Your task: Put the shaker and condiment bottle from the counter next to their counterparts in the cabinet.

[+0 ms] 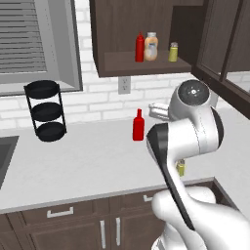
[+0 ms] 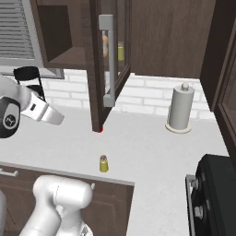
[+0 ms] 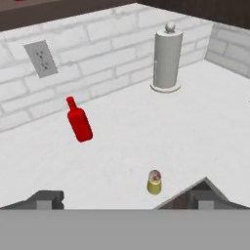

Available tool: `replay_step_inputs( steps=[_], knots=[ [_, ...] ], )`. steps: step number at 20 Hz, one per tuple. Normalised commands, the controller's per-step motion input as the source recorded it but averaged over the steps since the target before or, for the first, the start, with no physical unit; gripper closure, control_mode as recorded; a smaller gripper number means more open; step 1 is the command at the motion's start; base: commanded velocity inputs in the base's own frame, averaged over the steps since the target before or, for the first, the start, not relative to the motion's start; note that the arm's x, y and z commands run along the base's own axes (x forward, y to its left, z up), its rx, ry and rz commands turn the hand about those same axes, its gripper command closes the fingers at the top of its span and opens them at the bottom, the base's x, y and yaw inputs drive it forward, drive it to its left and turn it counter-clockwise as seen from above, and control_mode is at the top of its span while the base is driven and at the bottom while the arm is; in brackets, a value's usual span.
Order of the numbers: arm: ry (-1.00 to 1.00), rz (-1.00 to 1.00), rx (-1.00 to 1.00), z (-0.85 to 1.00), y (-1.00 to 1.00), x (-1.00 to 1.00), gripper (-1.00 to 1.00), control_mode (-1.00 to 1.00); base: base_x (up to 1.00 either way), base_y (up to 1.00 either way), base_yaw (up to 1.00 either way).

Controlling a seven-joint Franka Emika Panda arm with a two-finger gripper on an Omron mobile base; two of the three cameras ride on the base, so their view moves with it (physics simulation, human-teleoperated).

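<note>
Left base view: short red squeeze bottle with narrow nozzle (image 1: pixel 138 125) upright mid-tabletop (image 1: pixel 73 161), well back from the front edge; tiny mustard-yellow shaker with grey domed top (image 1: pixel 181 168) near the front edge, half hidden behind the white arm. In the dark brown wall cabinet (image 1: pixel 117 29), on the shelf: taller red bottle (image 1: pixel 139 48), tan-orange bottle with pale cap (image 1: pixel 151 47), yellow-green shaker (image 1: pixel 173 52).

Right base view: mustard shaker (image 2: pixel 103 163) upright just inside the tabletop's front edge, apart from everything else.

Hand view: end effector (image 3: pixel 126 199) wide open, empty, dark fingertips (image 3: pixel 46 199) spread. Mustard shaker (image 3: pixel 154 182) just ahead, between the tips, slightly toward the right one, long axis vertical. Red squeeze bottle (image 3: pixel 78 121) farther off, toward the brick wall.
</note>
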Motion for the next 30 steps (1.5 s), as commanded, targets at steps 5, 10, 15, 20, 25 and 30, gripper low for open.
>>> replay_step_inputs(
  steps=[5,10,15,20,25,30],
  knots=[
    [-0.04,-0.25,0.00,-0.24,0.00,-0.43,-1.00,-1.00,0.00,0.00,0.00],
    [-0.12,-0.19,-0.01,-0.24,0.00,-0.15,-1.00,-1.00,0.00,0.00,0.00],
    [-0.09,-0.09,-0.01,-0.43,0.00,0.03,-1.00,-1.00,0.00,0.00,0.00],
    [-0.10,-0.10,-0.06,-0.62,0.00,0.01,-1.00,-1.00,0.00,0.00,0.00],
    [-0.15,-0.10,-0.05,-0.68,-0.04,0.00,-1.00,-1.00,0.00,0.00,0.00],
    [-0.17,-0.05,0.00,-0.57,-0.35,0.00,-1.00,-1.00,0.00,0.00,0.00]
  ],
)
